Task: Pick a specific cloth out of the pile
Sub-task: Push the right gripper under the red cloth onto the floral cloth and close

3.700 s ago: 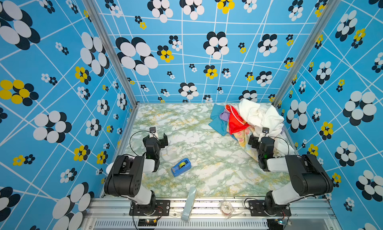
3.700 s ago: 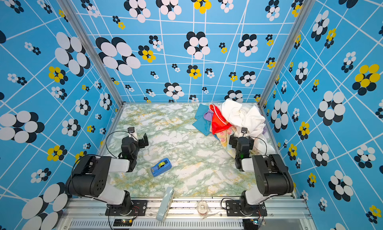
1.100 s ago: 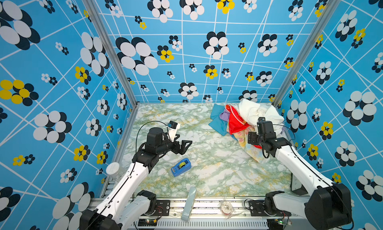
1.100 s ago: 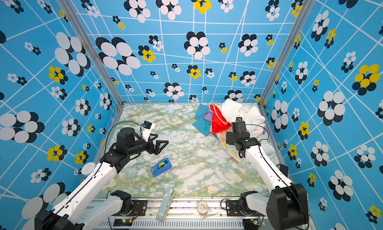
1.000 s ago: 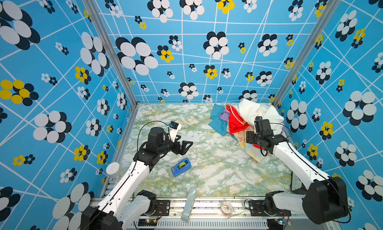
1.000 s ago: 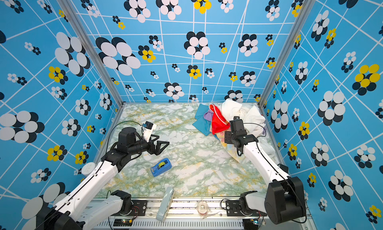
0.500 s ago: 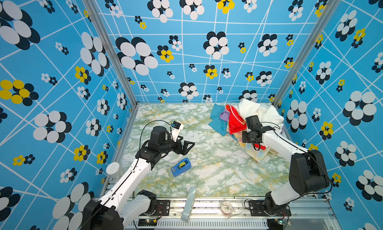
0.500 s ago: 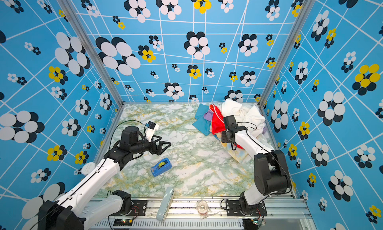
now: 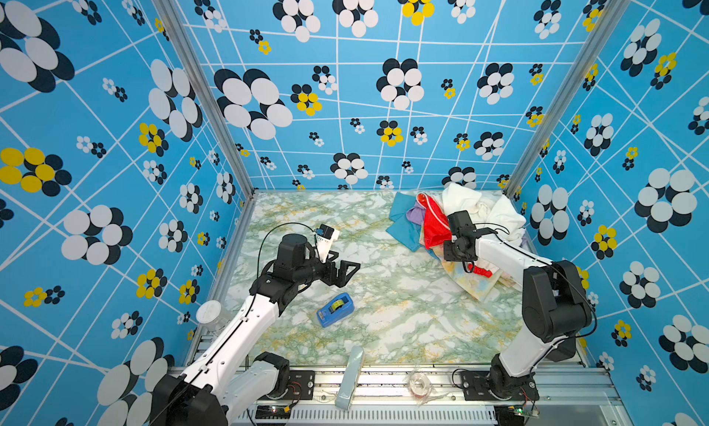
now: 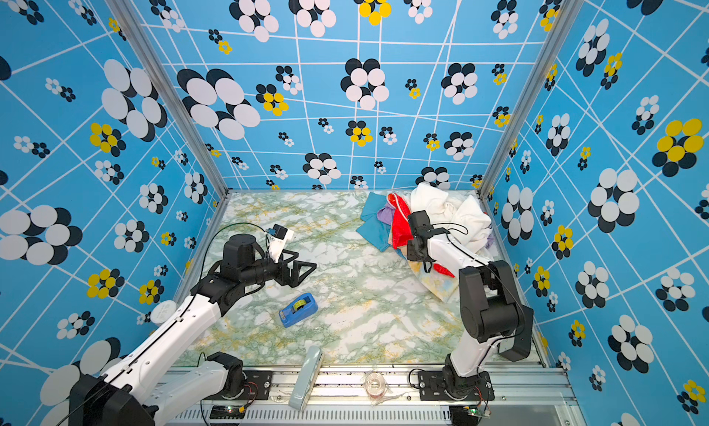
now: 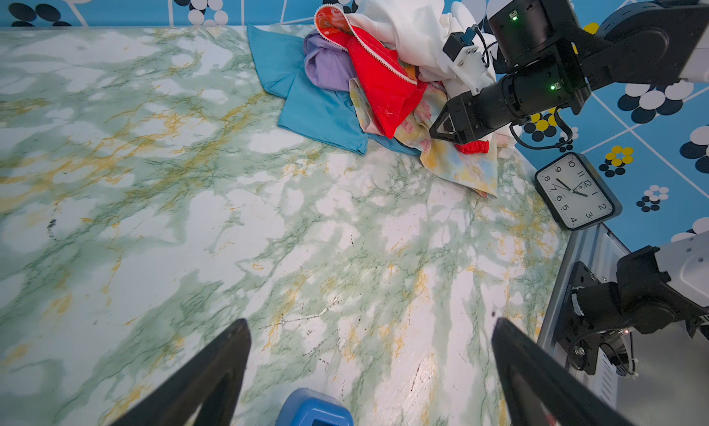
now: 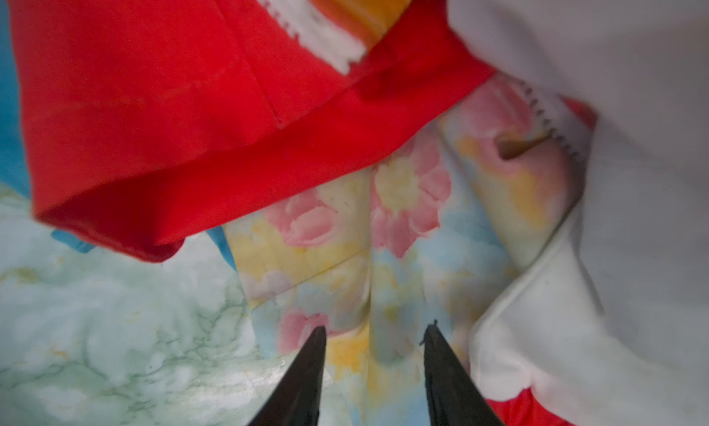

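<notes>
In both top views: the pile (image 9: 487, 209) heaped in the far right corner of the desk (image 9: 383, 328), with the cloth (image 9: 474, 282) at its near edge, spread flat on the marble but pinned along its far side under the red cloth (image 9: 435, 228) and the bulky white cloth (image 9: 495, 209); probably why only a low, near approach reaches it. Right end effector (image 9: 450, 251) down at that near edge, arm stretched low across the floral fabric, finger spacing hidden from above. Left end effector (image 9: 347, 270) well apart over the bare middle of the desk, spread wide and empty, above and beyond the blue tape dispenser (image 9: 335, 309); looks parked clear of the working arm, perhaps ready to help. In the left wrist view: same heap from the side, teal cloth (image 11: 318, 105) and lilac cloth (image 11: 330, 65) lowest on the open side, red cloth draped over them, the cloth (image 11: 460, 163) trailing out toward a clock (image 11: 575, 192) propped at the wall; right end effector (image 11: 441, 130) nosing onto the floral fabric just below the red hem; left fingers (image 11: 215, 366) far apart with nothing between but marble. In the right wrist view: the cloth (image 12: 403, 251) filling the centre, pink flowers and pale blue patches plain, red hem overlapping it on one side, white cloth on the other; right end effector (image 12: 374, 335) partly open, its two tips astride a raised crease of the floral fabric, a gap visible and no firm pinch yet. Judged as the closing step of the grasp, with snagging the red hem the likeliest risk.
</notes>
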